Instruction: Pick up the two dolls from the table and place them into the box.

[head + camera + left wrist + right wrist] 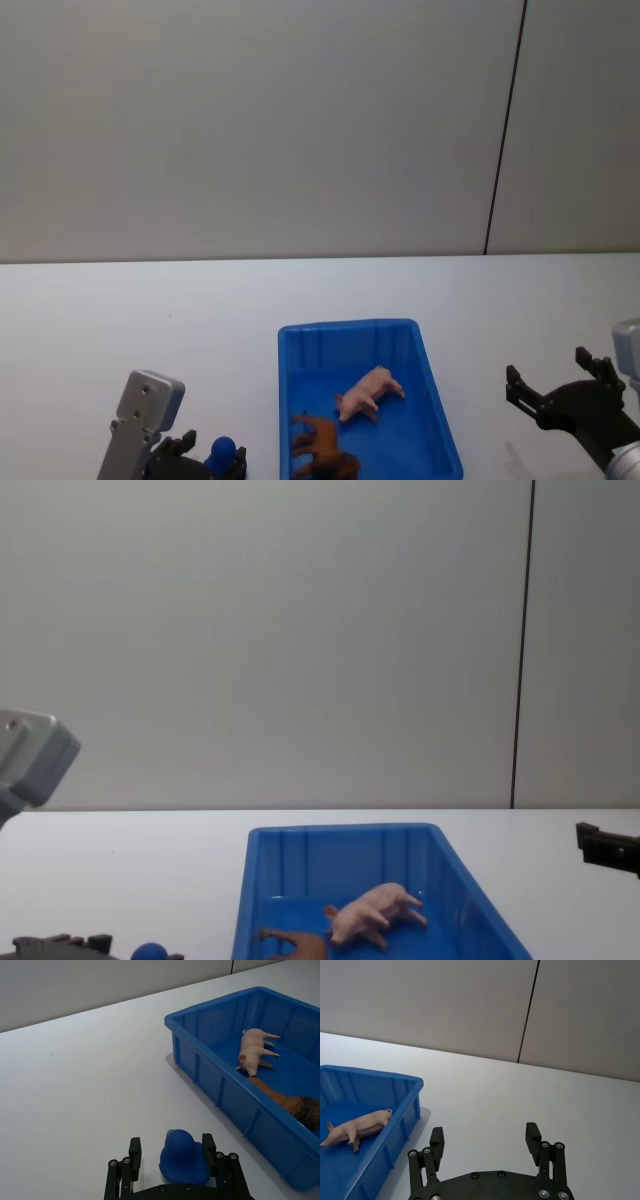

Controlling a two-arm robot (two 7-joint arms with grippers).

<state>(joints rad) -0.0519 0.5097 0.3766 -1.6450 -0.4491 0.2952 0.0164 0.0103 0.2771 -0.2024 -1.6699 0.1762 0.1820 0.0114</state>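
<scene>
In the head view, the pink pig [370, 391] and the brown animal [323, 450] are lying inside the blue box [432, 386] at lower centre; my left gripper [205, 462] is sitting lower left and my right gripper [553, 382] lower right, its fingers apart. In the left wrist view, my left fingers [134, 1152] are standing spread around a blue toy duck [182, 1156] on the white table [85, 1075]. In the right wrist view, my right fingers [533, 1136] are gaping over bare table.

Bright blue box [432, 400] on a white table [150, 310].
Inside it, a pale pink pig [368, 391] and a reddish-brown animal [322, 448]; nearby, a small dark blue toy [182, 1156].
</scene>
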